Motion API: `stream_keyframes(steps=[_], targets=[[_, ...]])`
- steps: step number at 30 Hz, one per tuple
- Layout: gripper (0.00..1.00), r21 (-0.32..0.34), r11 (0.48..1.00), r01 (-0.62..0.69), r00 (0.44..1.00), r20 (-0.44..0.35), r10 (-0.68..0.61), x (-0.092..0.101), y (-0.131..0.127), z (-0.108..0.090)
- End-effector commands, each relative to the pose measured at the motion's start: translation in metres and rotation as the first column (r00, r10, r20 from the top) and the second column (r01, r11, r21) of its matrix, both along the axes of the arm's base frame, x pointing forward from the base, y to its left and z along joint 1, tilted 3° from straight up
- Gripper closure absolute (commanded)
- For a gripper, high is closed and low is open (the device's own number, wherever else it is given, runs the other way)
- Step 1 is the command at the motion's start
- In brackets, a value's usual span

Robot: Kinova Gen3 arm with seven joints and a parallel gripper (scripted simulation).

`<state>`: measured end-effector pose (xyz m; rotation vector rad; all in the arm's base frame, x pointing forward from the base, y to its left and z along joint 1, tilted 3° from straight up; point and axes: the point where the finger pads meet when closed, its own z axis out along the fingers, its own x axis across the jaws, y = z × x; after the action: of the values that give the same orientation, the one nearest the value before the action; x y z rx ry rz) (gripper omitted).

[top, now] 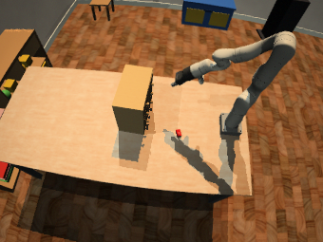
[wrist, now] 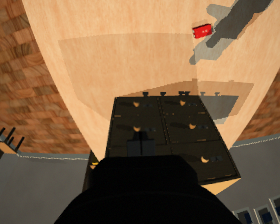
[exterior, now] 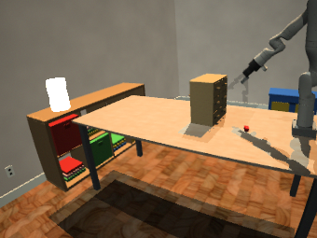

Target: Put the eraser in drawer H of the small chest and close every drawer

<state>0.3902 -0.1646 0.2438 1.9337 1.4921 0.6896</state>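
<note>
The red eraser (top: pixel 179 133) (exterior: pixel 246 129) (wrist: pixel 202 31) lies on the table (top: pixel 62 112) (exterior: pixel 140 119) (wrist: pixel 125 55) in front of the chest's drawer side. The small chest (top: pixel 133 85) (exterior: pixel 201 101) (wrist: pixel 172 115) stands upright, with a light wooden top and a dark front bearing two columns of drawers with small handles. No drawer visibly stands out; the upper ones are hidden by my gripper in the wrist view, and the drawer letters cannot be read. My gripper (top: pixel 173 84) (exterior: pixel 242 81) (wrist: pixel 140 139) is shut and empty, in the air off the drawer front, away from the eraser.
The arm's base (top: pixel 231 124) (exterior: pixel 304 128) is mounted at the table's right end. Shadows of the arm and chest fall on the table. A shelf unit (exterior: pixel 100 102) stands beyond the far left end, and a blue cabinet (top: pixel 209 0) (exterior: pixel 284 94) stands on the floor behind.
</note>
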Motion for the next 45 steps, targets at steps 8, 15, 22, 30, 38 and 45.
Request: stream_keyframes(steps=[8, 15, 22, 30, 38, 45], targets=[[1.00, 0.003, 1.000, -0.001, 1.000, -0.017, 0.001, -0.001, 0.000, 0.004], [1.00, 0.003, 1.000, 0.003, 0.999, -0.034, -0.003, -0.003, -0.001, 0.006], [1.00, 0.014, 1.000, -0.002, 0.998, -0.065, 0.002, -0.006, 0.000, 0.010], [1.00, 0.024, 1.000, -0.002, 0.994, -0.110, 0.004, -0.010, 0.001, 0.016], [1.00, 0.049, 0.999, 0.000, 0.977, -0.215, 0.011, -0.021, 0.002, 0.029], [1.00, 0.073, 0.997, 0.002, 0.950, -0.311, 0.020, -0.030, 0.004, 0.041]])
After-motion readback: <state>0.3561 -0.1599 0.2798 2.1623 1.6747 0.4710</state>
